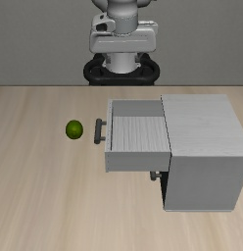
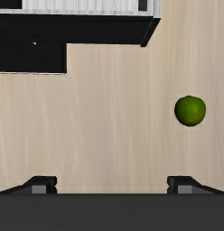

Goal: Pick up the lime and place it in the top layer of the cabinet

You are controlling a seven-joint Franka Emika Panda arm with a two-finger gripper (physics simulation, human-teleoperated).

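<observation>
**Lime lay on the counter, near the handle of the open top drawer.**
The end effector stood wide open and empty, seemingly well above the lime; an off-centre pinch could roll the lime against the handle.

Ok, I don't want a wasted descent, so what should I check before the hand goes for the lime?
1. Lime lies free on the table, nothing touching it: ok.
2. Hand open and holding nothing: ok.
3. Hand centred over the lime: not ok, the lime lies off to one side.
4. Top drawer pulled out: ok.
5. Lime apart from the drawer handle: ok.
6. Room in the top drawer for the lime: ok, nothing seen inside.
</observation>
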